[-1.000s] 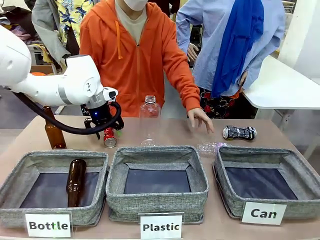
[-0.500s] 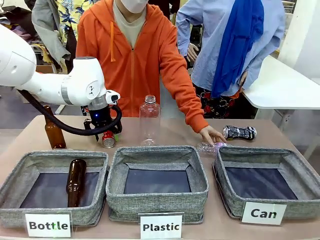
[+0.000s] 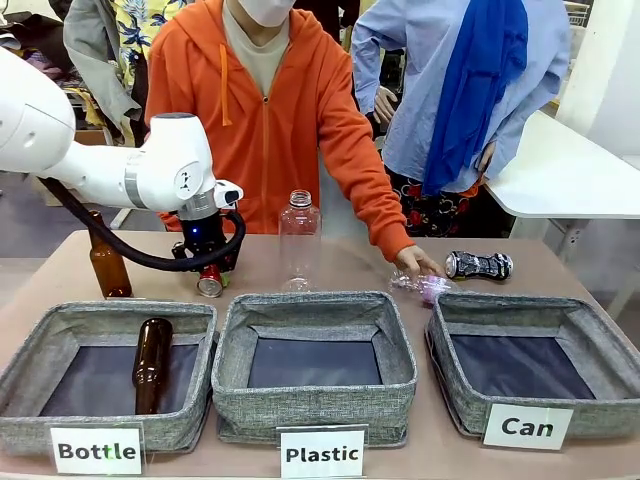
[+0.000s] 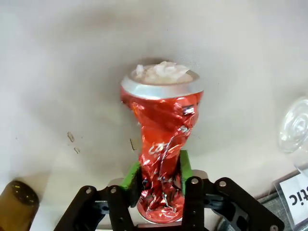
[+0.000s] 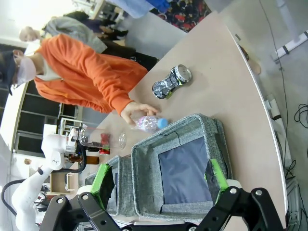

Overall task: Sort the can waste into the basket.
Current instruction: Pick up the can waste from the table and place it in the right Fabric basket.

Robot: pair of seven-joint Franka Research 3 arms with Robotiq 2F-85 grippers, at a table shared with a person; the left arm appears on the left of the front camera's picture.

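One crushed red can [image 4: 163, 120] is now sitting clamped in the just-closed left pincer [image 4: 159, 172], awaiting the lower-right Can basket [image 3: 590, 418].

Crushed red can [image 4: 163, 144]: glossy red with a silver rim and faint white lettering. Left gripper [image 4: 159, 172]: black, with green pads [image 4: 131, 175]; right gripper [image 5: 158, 177] coloured alike. Second can [image 3: 478, 265]: black-and-silver pattern. Basket [image 3: 600, 345]: mottled grey woven fabric, dark lining; its label [image 3: 527, 427] white with black lettering. Neighbouring bins [image 3: 230, 340]: the same grey weave and dark lining. Lying bottle [image 3: 152, 362] and standing bottle [image 3: 108, 265]: brown glass. Upright plastic bottle [image 3: 299, 240]: clear. Crumpled plastic bottle [image 5: 144, 122]: clear with a pinkish tint, blue cap. Table [image 3: 350, 262]: pale beige. Robot arm [image 3: 100, 170]: white. Person's hoodie [image 3: 270, 110]: orange.
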